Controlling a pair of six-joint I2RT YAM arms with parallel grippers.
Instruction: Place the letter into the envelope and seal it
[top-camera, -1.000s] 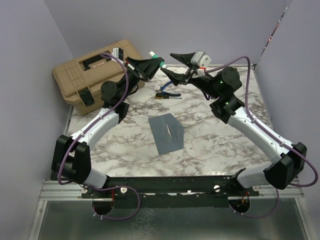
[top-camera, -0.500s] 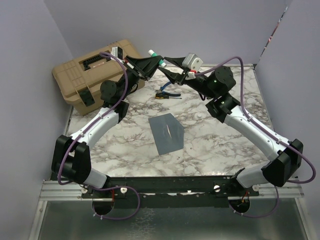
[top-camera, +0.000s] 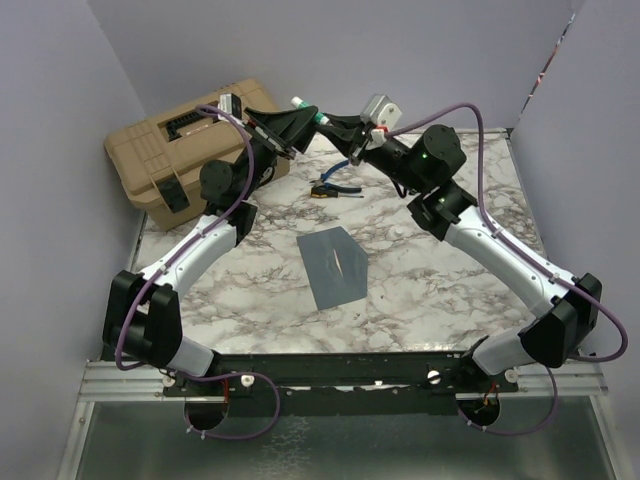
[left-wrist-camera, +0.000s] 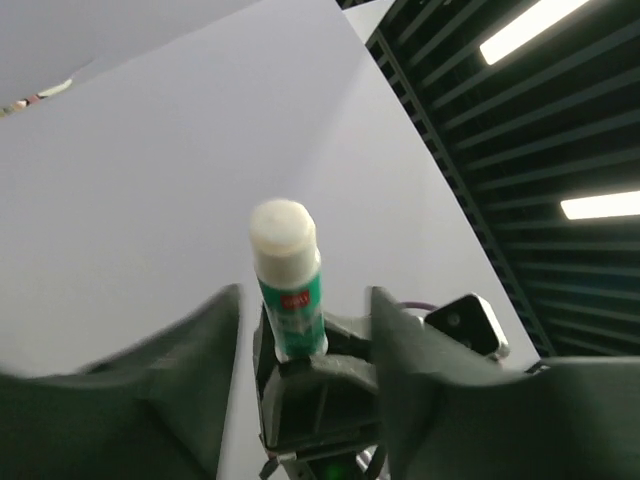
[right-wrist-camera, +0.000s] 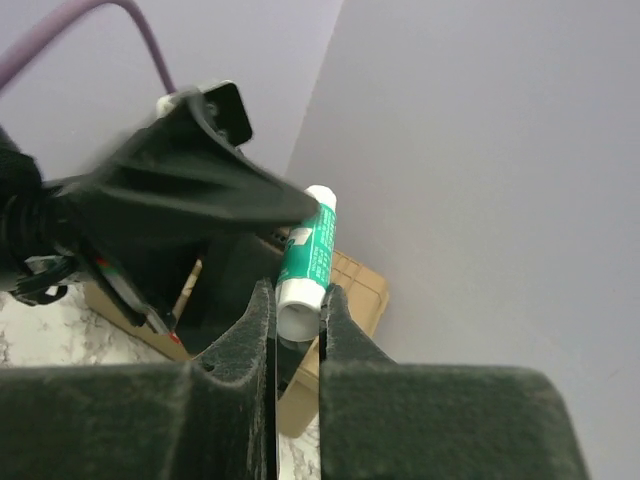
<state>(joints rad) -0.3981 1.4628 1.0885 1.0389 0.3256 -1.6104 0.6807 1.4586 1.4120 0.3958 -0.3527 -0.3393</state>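
Currently the glue stick (right-wrist-camera: 303, 262) is clamped by the right gripper (right-wrist-camera: 297, 318); the left gripper (left-wrist-camera: 303, 305) is spread open around it.

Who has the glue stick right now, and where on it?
The right gripper holds the glue stick, pinched at one white end. The left gripper straddles the green body with gaps on both sides, so it is not gripping.

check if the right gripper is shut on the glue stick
Shut on it: the right gripper pinches the glue stick by its white end.
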